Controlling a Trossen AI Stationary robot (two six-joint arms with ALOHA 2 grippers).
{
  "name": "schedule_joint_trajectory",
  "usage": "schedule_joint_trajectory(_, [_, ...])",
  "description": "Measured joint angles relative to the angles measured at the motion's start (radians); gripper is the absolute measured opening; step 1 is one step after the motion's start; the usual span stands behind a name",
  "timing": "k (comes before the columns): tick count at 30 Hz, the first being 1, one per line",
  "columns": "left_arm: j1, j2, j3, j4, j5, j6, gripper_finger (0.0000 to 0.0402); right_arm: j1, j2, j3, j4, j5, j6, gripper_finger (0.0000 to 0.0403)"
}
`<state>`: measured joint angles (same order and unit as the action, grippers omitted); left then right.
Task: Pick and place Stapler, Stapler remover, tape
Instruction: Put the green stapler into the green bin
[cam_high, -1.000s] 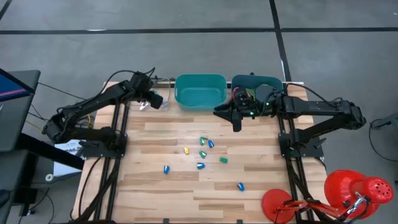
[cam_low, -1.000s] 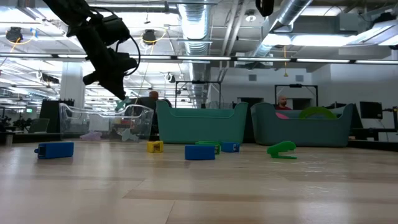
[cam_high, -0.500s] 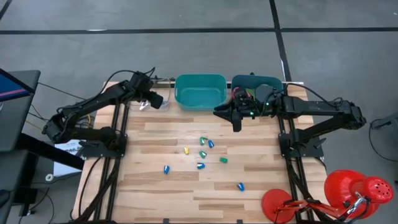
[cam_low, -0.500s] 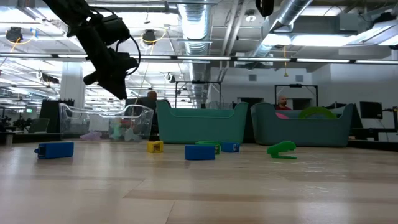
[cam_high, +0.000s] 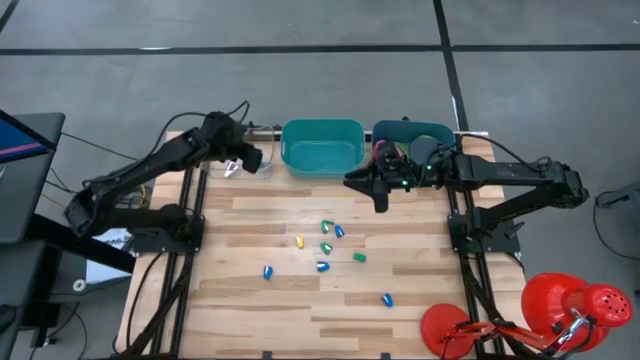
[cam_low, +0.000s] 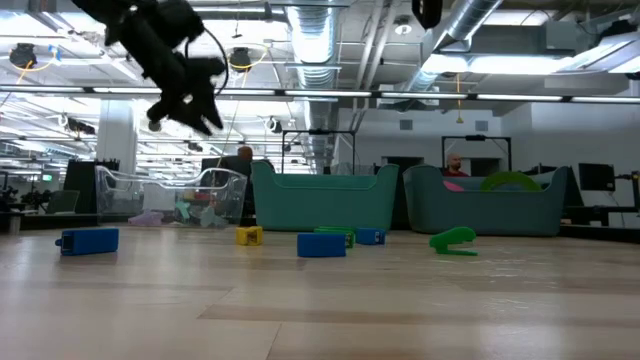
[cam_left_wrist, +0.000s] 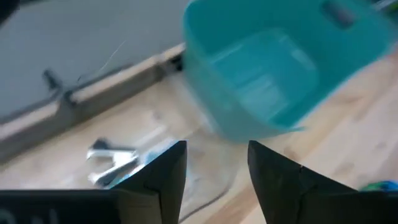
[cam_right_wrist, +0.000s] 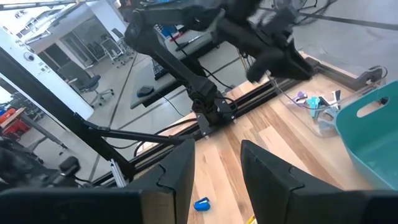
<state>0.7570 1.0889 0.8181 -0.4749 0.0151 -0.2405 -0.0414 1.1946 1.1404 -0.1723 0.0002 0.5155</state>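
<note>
Several small staplers and stapler removers, blue, green and yellow, lie in the middle of the table (cam_high: 325, 247), among them a blue stapler (cam_low: 90, 240) and a green remover (cam_low: 455, 240). Pink and green tape rolls (cam_low: 510, 181) lie in the dark teal bin (cam_high: 432, 133) at the far edge. My left gripper (cam_left_wrist: 214, 180) hangs open above the clear bin (cam_high: 250, 166) at the far left, nothing between its fingers. My right gripper (cam_right_wrist: 214, 171) is partly shut, hovering in front of the dark teal bin and pointing toward the table's left.
A light teal bin (cam_high: 322, 147) stands between the clear bin and the dark teal one. The clear bin (cam_low: 170, 195) holds a few small items. Red objects (cam_high: 560, 305) sit past the near right corner. People show in the room behind.
My left gripper has risen above the clear bin and tipped closer to level. Its fingers, together a second ago, now stand apart. The small greenish piece at its tips then is no longer there. My right arm has kept still.
</note>
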Motion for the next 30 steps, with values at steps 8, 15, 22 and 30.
schedule_joint_trajectory(8, [-0.124,-0.145,0.002,0.034,0.016,-0.003,0.0161,0.003,0.000,0.000,-0.083,-0.002,-0.004,0.0122])
schedule_joint_trajectory(15, [-0.263,-0.186,0.002,0.084,0.015,-0.004,0.0167,0.005,0.000,0.000,-0.132,-0.069,-0.029,0.0127])
schedule_joint_trajectory(22, [-0.401,-0.185,0.002,0.184,0.014,-0.004,0.0176,0.062,0.000,0.000,-0.242,-0.085,-0.120,0.0150])
schedule_joint_trajectory(30, [-0.543,-0.185,0.002,0.325,0.016,0.018,0.0189,0.140,0.005,0.000,-0.400,-0.056,-0.189,0.0198])
